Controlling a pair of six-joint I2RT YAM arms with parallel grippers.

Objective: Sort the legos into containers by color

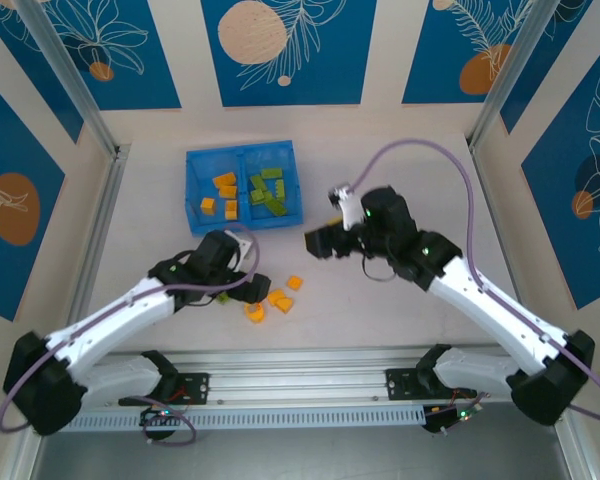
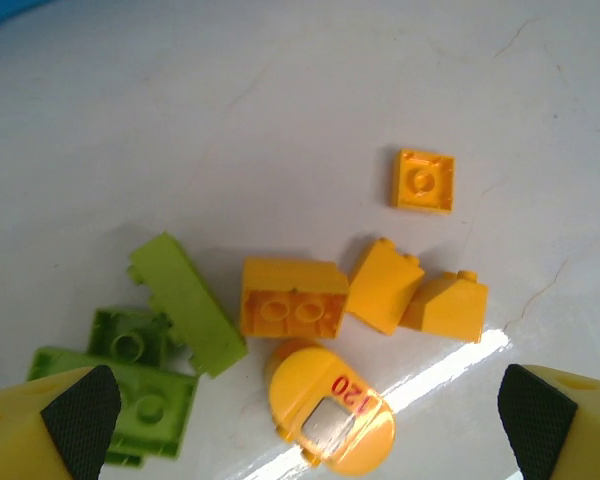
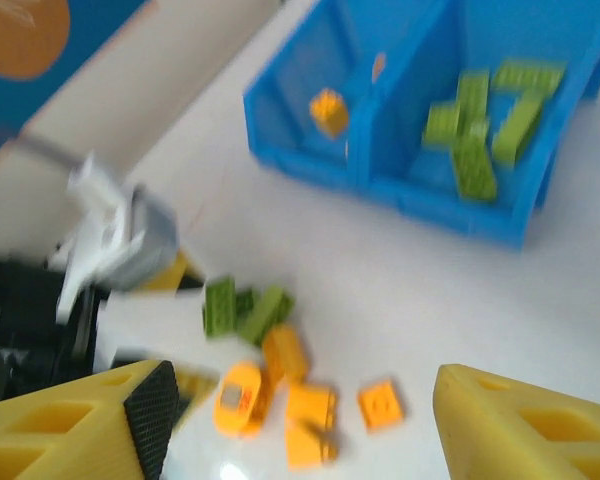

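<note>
**Legos Part-Sorted Into Blue Tray**

Orange legos [image 1: 224, 193] are seen in the left compartment of the blue tray [image 1: 192, 200], green legos [image 1: 267, 190] in the right. Loose legos [image 2: 290, 305] are scattered nearer than the tray, under the wide-spread left gripper [image 2: 300, 420]. Right of the tray, the right gripper [image 3: 300, 420] is held empty, jaws apart.

Worktop [image 1: 380, 320]: pale, glossy, with fine hairline marks and a bright glare patch in the left wrist view.
Wall panels [image 1: 280, 50]: stand along the worktop's far edge and both sides; cream, with blue posters bearing orange discs and white leaf outlines.
Metal posts [image 1: 65, 80]: two, rising from the worktop's far corners.
Rail [image 1: 300, 368]: silver, along the worktop's near edge.
</note>
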